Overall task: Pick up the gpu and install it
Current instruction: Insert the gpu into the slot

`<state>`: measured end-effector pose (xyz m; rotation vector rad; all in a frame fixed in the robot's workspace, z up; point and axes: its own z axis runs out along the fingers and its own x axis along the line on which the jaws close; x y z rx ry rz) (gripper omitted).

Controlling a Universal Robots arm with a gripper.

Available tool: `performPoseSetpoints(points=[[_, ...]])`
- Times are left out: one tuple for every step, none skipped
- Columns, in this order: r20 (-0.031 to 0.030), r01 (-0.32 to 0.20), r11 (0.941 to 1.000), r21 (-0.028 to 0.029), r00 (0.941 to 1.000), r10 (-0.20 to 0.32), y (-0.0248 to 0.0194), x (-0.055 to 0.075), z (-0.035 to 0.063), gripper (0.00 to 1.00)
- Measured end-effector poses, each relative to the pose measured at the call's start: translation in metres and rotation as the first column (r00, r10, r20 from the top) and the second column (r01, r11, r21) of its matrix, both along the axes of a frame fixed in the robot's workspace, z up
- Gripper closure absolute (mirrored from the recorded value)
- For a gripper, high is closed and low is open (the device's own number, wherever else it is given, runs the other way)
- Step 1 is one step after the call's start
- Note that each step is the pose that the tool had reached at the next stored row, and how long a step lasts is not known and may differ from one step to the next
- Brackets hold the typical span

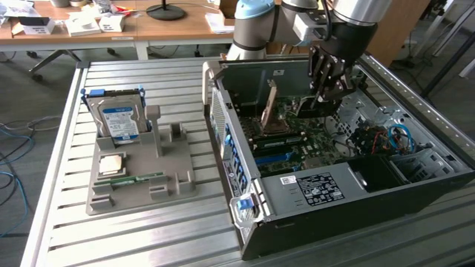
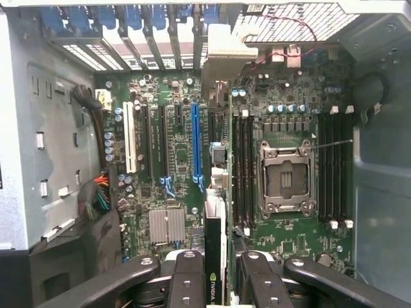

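One robot gripper [image 1: 326, 101] is hanging low inside the open computer case [image 1: 356, 218], just above the motherboard [image 1: 315, 149], in the exterior view. In the wrist view, its fingers [image 2: 187, 276] are clamping the gpu [image 2: 216, 253], which is standing edge-on between them and reaching away over the board, with the blue expansion slot [image 2: 195, 147] lying on one side and the processor socket [image 2: 286, 176] on the other.

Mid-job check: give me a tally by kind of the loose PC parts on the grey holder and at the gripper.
Hard drive: 1, upright in the grey holder
Processor chip: 1, flat on the holder
Memory stick: 1, lying on the holder
gpu: 1, gripped edge-on by the gripper, inside the computer case
Total: 4
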<state>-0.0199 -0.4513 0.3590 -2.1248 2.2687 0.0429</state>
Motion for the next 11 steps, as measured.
performPoseSetpoints(points=[[0.0001, 0.0, 1.0, 0.0, 1.0, 0.0, 0.0, 0.0, -0.0011, 0.74], [0.0, 0.0, 1.0, 0.0, 1.0, 0.0, 0.0, 0.0, -0.002, 0.74], [0.0, 0.0, 1.0, 0.0, 1.0, 0.0, 0.0, 0.0, -0.003, 0.74], [0.0, 0.0, 1.0, 0.0, 1.0, 0.0, 0.0, 0.0, -0.0039, 0.74], [0.0, 0.0, 1.0, 0.0, 1.0, 0.0, 0.0, 0.0, -0.0049, 0.74], [0.0, 0.0, 1.0, 0.0, 1.0, 0.0, 0.0, 0.0, -0.006, 0.74], [0.0, 0.0, 1.0, 0.0, 1.0, 0.0, 0.0, 0.0, -0.0073, 0.74], [0.0, 0.0, 1.0, 0.0, 1.0, 0.0, 0.0, 0.0, -0.0086, 0.74], [0.0, 0.0, 1.0, 0.0, 1.0, 0.0, 0.0, 0.0, -0.0098, 0.74], [0.0, 0.0, 1.0, 0.0001, 1.0, 0.0, 0.0, 0.0, -0.0109, 0.74], [0.0, 0.0, 1.0, 0.0, 1.0, 0.0, 0.0, 0.0, -0.012, 0.74]])
